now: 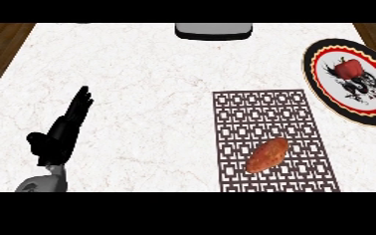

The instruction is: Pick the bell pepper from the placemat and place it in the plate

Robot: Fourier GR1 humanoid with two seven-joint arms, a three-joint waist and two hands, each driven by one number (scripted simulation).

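Red bell pepper [348,68] already on the plate [321,82], off the placemat [273,104]. Only a sweet potato [266,155] left there. Left hand [64,127] resting on the surface [140,74], fingers straight, holding nothing. Right hand out of sight.

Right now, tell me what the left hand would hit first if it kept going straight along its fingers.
Probably nothing. The left hand points up and slightly right across bare marble counter. The grey object at the far edge sits to the right of that line, though depth is hard to judge.
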